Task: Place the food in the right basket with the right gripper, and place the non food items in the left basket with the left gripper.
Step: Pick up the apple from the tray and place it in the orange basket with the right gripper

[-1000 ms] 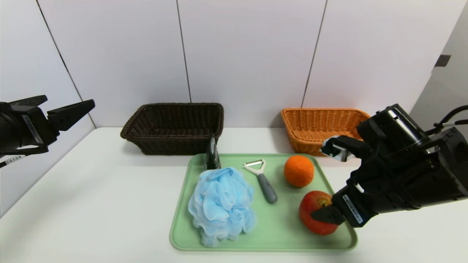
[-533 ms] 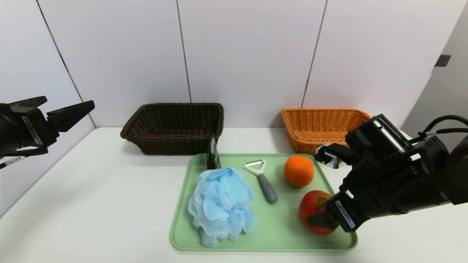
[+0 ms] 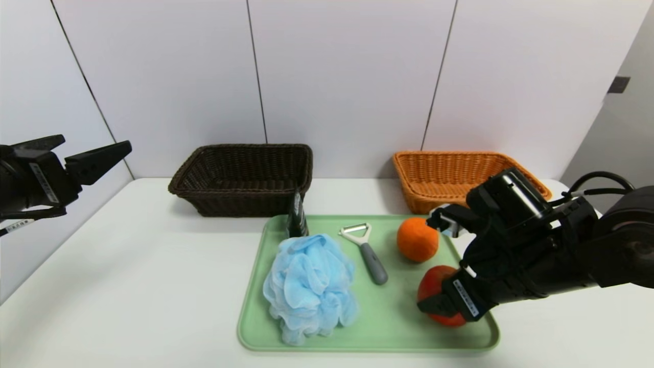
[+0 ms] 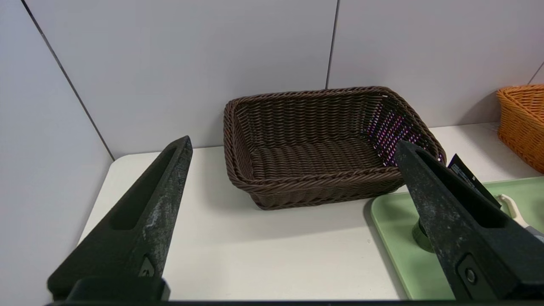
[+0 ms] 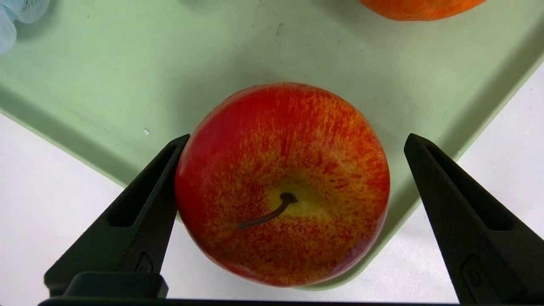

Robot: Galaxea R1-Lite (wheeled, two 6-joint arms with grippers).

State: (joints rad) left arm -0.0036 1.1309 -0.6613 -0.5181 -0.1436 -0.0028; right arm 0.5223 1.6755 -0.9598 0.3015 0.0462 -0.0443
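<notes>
Shifted inward and lower since a second ago, the right gripper [image 5: 297,136] now has its fingers spread around the apple [image 5: 282,187], one of them right up against the fruit and a gap showing beside the other. It is not gripping anything (the red skin, mottled with yellow, and the bent brown stem sit in plain sight between the fingers). That apple rests on the green tray [image 3: 388,327], near its right front corner in the head view. Just behind it lies the orange fruit [image 3: 417,239], with the right gripper's other finger close beside it as the head camera sees things. Left of these two, the peeler [image 3: 375,263] lies on the tray, its white head pointing toward the back and its grey handle toward the front. Farther left is the light-blue mesh pouf [image 3: 309,286], a fluffy heap, and behind it stands the black tube [image 3: 296,220], partly hidden by the pouf, near the tray's back left corner. Beyond the tray are the dark brown basket [image 3: 245,199] on the left and the orange-tan basket [image 3: 424,202] on the right, both on the white table [image 3: 153,286]. Off at the far left, the left gripper [image 3: 97,140] hangs in the air, fingers wide apart and holding nothing (idle, by the look of it).
</notes>
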